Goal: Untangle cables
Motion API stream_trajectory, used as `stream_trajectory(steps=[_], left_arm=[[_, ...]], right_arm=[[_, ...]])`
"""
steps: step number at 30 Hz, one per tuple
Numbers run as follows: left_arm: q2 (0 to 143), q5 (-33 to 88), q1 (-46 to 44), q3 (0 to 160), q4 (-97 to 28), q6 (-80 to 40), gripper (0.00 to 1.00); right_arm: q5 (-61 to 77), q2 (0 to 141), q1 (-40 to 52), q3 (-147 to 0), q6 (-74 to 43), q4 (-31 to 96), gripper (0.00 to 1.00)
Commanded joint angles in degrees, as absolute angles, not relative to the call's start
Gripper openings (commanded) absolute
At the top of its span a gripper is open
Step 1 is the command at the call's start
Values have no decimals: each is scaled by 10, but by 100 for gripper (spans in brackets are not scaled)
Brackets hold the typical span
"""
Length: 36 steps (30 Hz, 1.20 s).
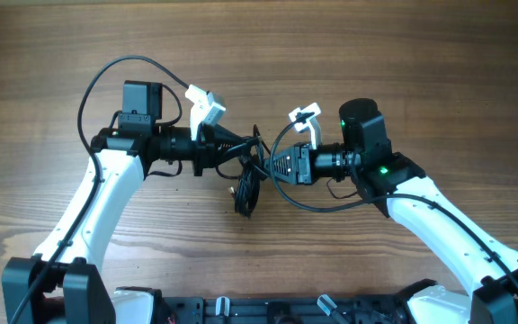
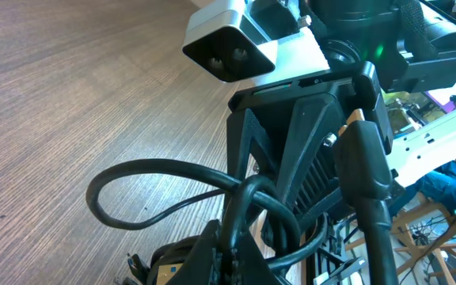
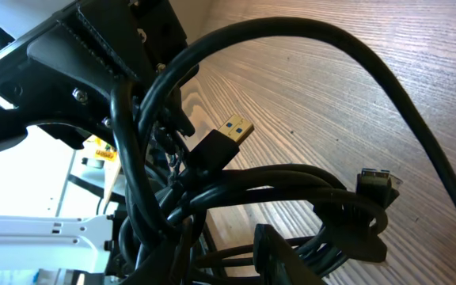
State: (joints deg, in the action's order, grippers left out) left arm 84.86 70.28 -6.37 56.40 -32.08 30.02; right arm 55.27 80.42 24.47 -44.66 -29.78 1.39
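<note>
Where the two arms meet over the middle of the table (image 1: 421, 54), we note the cables (image 1: 245, 186) as one black knotted bundle, with loops crossing. A USB plug (image 3: 234, 129) with a blue insert sticks out. The left gripper (image 1: 234, 147) clamps a strand. The bundle hides the right gripper (image 1: 272, 167) fingers, so we cannot tell their grip.

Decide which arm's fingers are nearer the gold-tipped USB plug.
Left, narrowly. Left fingers sit just beside the USB plug; right fingers sit farther off, across the cable bundle.
</note>
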Motion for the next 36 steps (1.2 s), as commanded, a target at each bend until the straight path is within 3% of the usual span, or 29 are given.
stream_trajectory(steps=[1,17,23,36], left_arm=[[849,700,-67,564,-319,295,4],[849,687,-80,564,-314,295,4],[849,672,-80,564,-311,292,4],[849,663,-80,564,-308,288,4]], right_arm=[[572,805,257,-453,-306,25,29],[542,805,259,-453,-395,-64,30],[539,805,259,-453,-346,39,30],[596,805,259,-453,-347,54,30]])
